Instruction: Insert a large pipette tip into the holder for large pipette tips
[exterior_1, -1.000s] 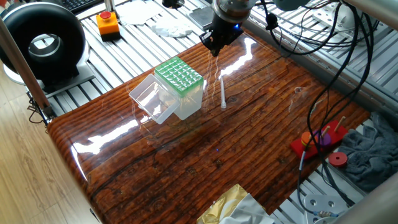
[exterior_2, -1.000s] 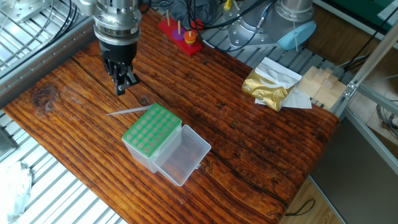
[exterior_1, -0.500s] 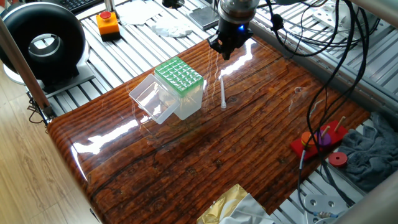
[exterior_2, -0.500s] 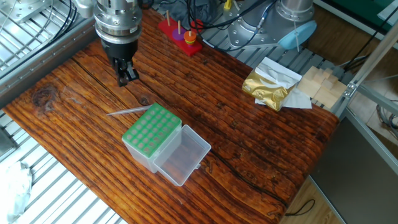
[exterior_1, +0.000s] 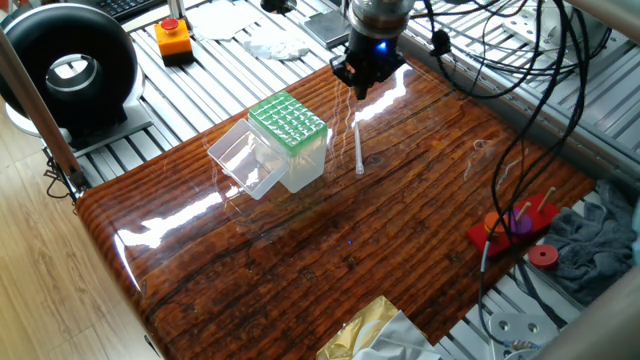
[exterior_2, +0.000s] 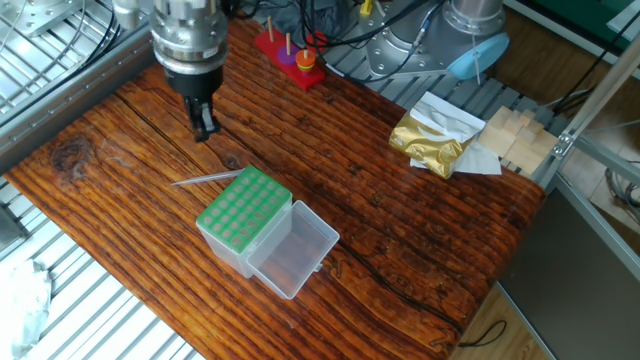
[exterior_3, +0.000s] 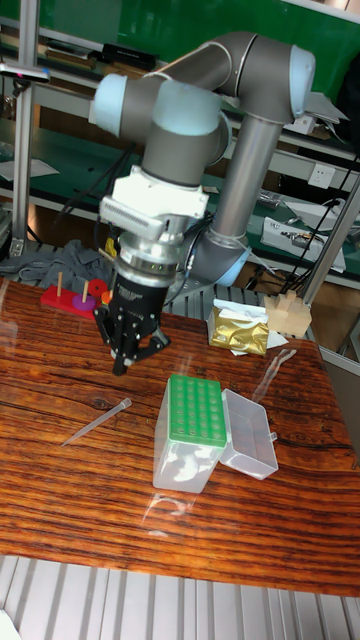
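- The black two-finger gripper (exterior_1: 358, 88) (exterior_2: 204, 130) (exterior_3: 122, 362) hangs in the air above the glossy brown wooden table top (exterior_1: 400, 240) (exterior_2: 400, 220) (exterior_3: 150, 490), pointing down; nothing is between its fingers.
- The fingers are pressed together: in the fixed views they end in one narrow dark point, and in the tall view the tips come together with no gap.
- The slim, tapered, translucent white large pipette tip (exterior_1: 358, 150) (exterior_2: 205, 179) (exterior_3: 96, 420) lies flat on the wood, near the gripper and below it, apart from the fingers.
- The small clear plastic holder box with the green grid top (exterior_1: 288, 122) (exterior_2: 240, 208) (exterior_3: 192, 412) stands just beside the pipette tip; one end of the tip comes close to the box, and whether they touch is unclear.
- The holes in the green grid can be made out singly.
- The box's clear hinged lid (exterior_1: 243, 160) (exterior_2: 292, 248) (exterior_3: 248, 432) lies open beside it, on the side away from the gripper.
- A crumpled gold foil packet (exterior_2: 432, 140) (exterior_3: 240, 330) lies well apart from the gripper, cut off at the edge in one fixed view.
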